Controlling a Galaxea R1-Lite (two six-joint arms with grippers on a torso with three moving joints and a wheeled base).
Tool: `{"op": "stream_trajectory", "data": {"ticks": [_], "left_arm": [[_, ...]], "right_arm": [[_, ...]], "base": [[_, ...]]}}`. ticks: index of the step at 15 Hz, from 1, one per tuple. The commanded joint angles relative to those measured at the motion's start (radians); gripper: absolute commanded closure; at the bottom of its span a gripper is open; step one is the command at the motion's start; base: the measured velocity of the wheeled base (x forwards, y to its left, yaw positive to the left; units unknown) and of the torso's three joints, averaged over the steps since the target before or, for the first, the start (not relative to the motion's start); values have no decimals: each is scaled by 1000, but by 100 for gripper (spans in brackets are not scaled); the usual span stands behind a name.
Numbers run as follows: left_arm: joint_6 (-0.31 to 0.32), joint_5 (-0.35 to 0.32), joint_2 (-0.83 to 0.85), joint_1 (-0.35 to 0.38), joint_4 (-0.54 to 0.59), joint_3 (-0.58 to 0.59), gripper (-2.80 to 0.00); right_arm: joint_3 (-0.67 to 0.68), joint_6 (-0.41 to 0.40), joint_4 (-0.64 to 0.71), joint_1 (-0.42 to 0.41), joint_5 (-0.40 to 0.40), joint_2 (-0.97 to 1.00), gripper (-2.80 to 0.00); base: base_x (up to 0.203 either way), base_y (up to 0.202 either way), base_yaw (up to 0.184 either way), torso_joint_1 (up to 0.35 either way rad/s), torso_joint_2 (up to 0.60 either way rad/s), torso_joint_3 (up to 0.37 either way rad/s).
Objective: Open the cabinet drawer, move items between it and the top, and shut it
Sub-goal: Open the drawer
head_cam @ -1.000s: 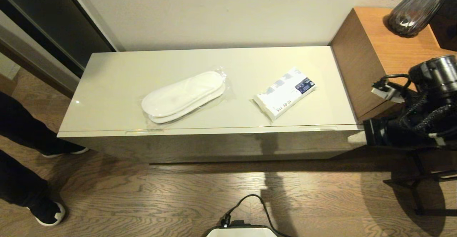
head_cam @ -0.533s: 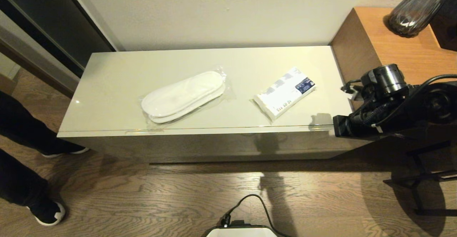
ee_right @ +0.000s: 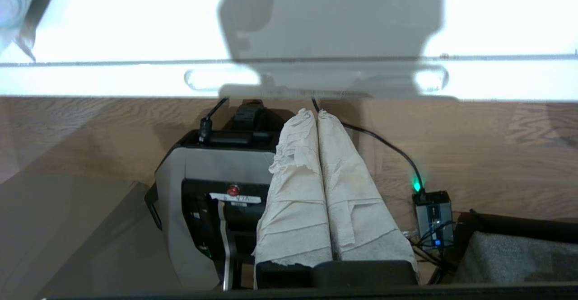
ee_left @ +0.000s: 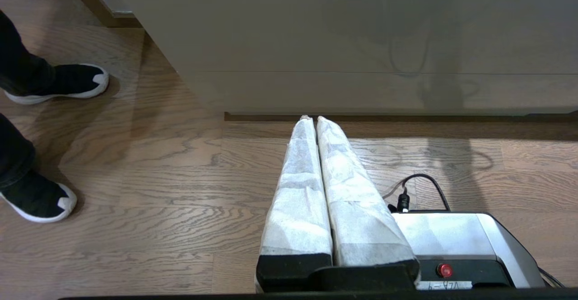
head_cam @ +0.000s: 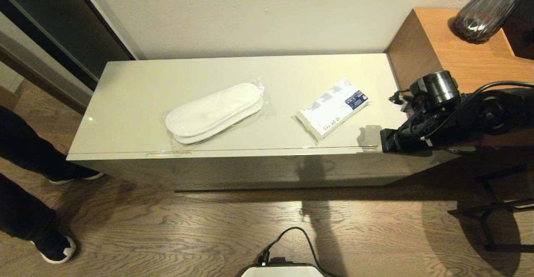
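Right gripper (ee_right: 317, 114), fingers pressed together and holding nothing, hangs over the front edge of the top (head_cam: 137, 85) at about four o'clock on the cabinet, right above a slot handle (ee_right: 316, 79) of the closed drawer (head_cam: 250, 168). At its ten o'clock lies the tissue pack (head_cam: 333, 108); further toward nine, the wrapped slippers (head_cam: 215, 112) sit mid-top. Left gripper (ee_left: 312, 120), also pinched together and empty, is parked low, aimed at the cabinet's foot over the wooden floor (ee_left: 158, 191).

slippers (head_cam: 215, 112) left of tissue pack (head_cam: 333, 108)
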Motion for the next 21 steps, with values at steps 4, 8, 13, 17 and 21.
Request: {"op": "stream_trajectory", "data": {"ticks": [4,8,13,17,21], "left_arm": [[-1,0,0,1,-1,0,0],[-1,0,0,1,-1,0,0],[-1,0,0,1,-1,0,0],[-1,0,0,1,-1,0,0],[-1,0,0,1,-1,0,0]], "right_arm": [[-47,1,11,2,-3,34,0],[-53,3,5,2,-3,51,0],[-52,4,2,2,-3,74,0],[-70,4,-4,2,-2,104,0],[-114,7,6,2,-7,146,0]], "base": [[0,0,0,0,0,0],[0,0,0,0,0,0],[0,0,0,0,0,0],[0,0,0,0,0,0],[0,0,0,0,0,0]]}}
